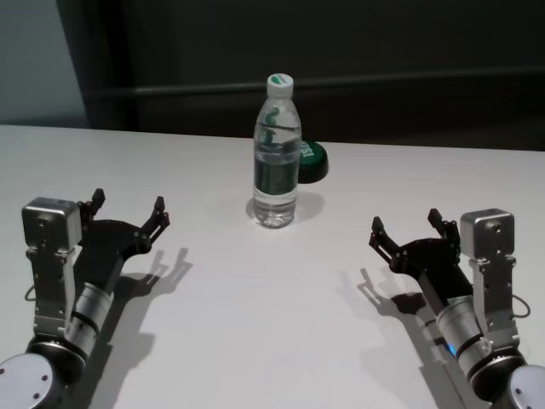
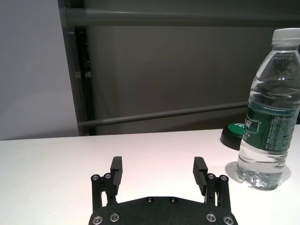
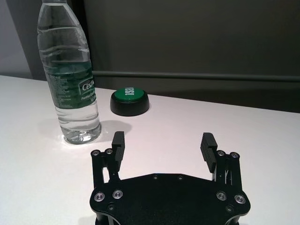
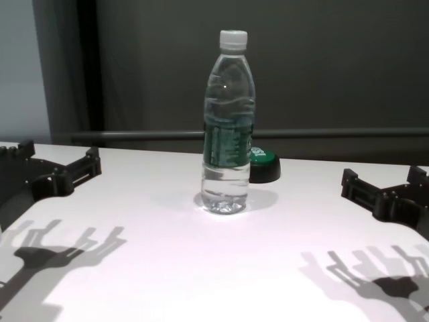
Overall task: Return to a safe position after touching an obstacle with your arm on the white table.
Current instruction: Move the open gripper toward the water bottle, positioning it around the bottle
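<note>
Standing upright on the white tabletop, centre and toward the far side: the bottle, long axis vertical, base flat on the surface. Lying ahead and inward of both arms, to the right of the left gripper and to the left of the right gripper. Well apart from each, with neither touching it and neither plainly nearer in the head view. Both arms low at the near corners, forearms angled toward the middle. Left gripper spread wide, nothing between its fingers; right gripper likewise released and empty, confirmed in both wrist views.

Judging by this spacing, likely already at or close to the safe pose; any further retreat needing only to draw back toward the near edge, away from the bottle, without sweeping inward.

Bottle of thin clear plastic, ribbed and slightly waisted, water filled high, white screw cap on top, dark green label band round the middle. Tall and narrow, so probably easy to tip with a sideways knock. Just behind it to the right, a low round black puck with a green top. Tabletop smooth, matte, plain white, carrying sharp gripper shadows.
</note>
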